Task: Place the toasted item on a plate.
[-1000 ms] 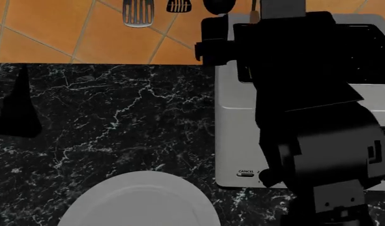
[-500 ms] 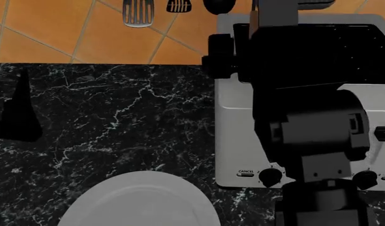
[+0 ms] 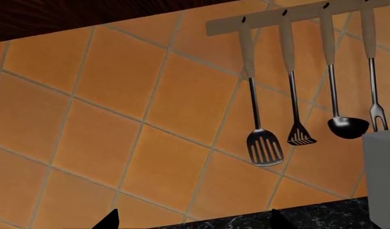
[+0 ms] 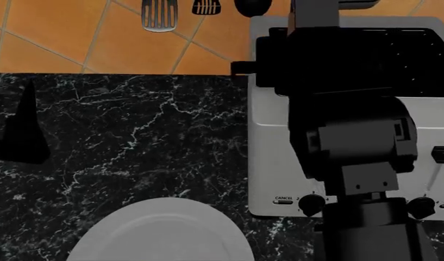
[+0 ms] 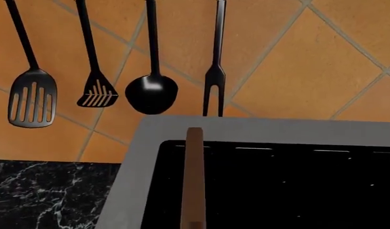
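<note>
The toasted item (image 5: 193, 176) is a thin brown slice seen edge-on over the white toaster's (image 5: 134, 157) dark slots. In the head view the toasted item (image 4: 293, 15) is a brown strip beside my right gripper (image 4: 308, 13), raised above the toaster's (image 4: 269, 141) back edge. The right gripper looks shut on it, though its fingers are lost against the dark slots. The white plate (image 4: 160, 234) lies on the black marble counter, in front of and left of the toaster. My left gripper (image 3: 191, 220) is open and empty, and shows at the far left of the head view (image 4: 19, 128).
Black utensils (image 3: 290, 114) hang on a rail against the orange tiled wall, also in the right wrist view (image 5: 93, 71). My right arm (image 4: 352, 141) covers most of the toaster's top. Toaster knobs (image 4: 311, 204) face the front.
My right forearm has swung and turned over the toaster, uncovering the knobs on its front. The gripper and slice have shifted slightly left. The left arm has barely moved.
</note>
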Controlling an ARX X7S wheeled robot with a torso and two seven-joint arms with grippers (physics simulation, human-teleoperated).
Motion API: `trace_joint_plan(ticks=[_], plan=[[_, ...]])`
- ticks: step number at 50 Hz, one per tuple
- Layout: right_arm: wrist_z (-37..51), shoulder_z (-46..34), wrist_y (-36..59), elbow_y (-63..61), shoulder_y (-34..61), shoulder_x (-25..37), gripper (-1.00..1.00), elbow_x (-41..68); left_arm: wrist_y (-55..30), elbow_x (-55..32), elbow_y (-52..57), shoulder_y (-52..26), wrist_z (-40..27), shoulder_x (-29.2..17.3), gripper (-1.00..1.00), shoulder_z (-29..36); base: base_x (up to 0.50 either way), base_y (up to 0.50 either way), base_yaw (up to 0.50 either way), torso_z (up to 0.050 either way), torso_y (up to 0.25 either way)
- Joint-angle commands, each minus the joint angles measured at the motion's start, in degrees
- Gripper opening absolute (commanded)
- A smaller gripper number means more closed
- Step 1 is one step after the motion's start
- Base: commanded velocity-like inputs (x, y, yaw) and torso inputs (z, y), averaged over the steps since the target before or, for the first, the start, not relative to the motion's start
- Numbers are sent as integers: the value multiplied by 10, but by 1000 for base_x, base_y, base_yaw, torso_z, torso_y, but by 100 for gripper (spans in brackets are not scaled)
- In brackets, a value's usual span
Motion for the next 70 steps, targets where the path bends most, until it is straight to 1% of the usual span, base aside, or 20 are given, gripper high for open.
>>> trace_joint_plan(ticks=[1,11,30,43,49,52,54,59,63,70], plan=[[3,-10,3,23,-14,0,-100,-10,0,-5,6,6,-2,-4,100,-6,0,0,0,0,0],[12,-9,27,-11,-17,7,-100,-2,-8,-10,19,8,-4,-7,100,-9,0,0,0,0,0],[21,0,70,-82,25,21,-100,16,-7,-10,18,8,-6,-8,100,-4,0,0,-1,0,0],[26,2,85,-115,43,23,-100,26,5,-6,-1,2,-6,-4,100,6,0,0,0,0,0],[30,7,103,-150,45,26,-100,36,4,-10,5,7,-4,-9,100,3,0,0,0,0,0],[38,17,127,-199,30,26,-100,49,4,-11,8,12,-5,-10,100,1,0,0,0,0,0],[46,30,155,-262,5,25,-100,68,8,-10,4,14,-6,-9,100,2,-5,0,0,0,0],[69,57,221,-376,-20,17,-100,103,13,-7,-2,14,-8,-6,100,5,0,0,0,0,0],[80,69,262,-442,-27,9,-100,127,14,-6,-2,15,-8,-6,100,8,0,0,0,0,0],[103,94,340,-534,-26,-22,-100,175,16,-4,-8,9,-10,-2,100,14,0,0,0,0,0]])
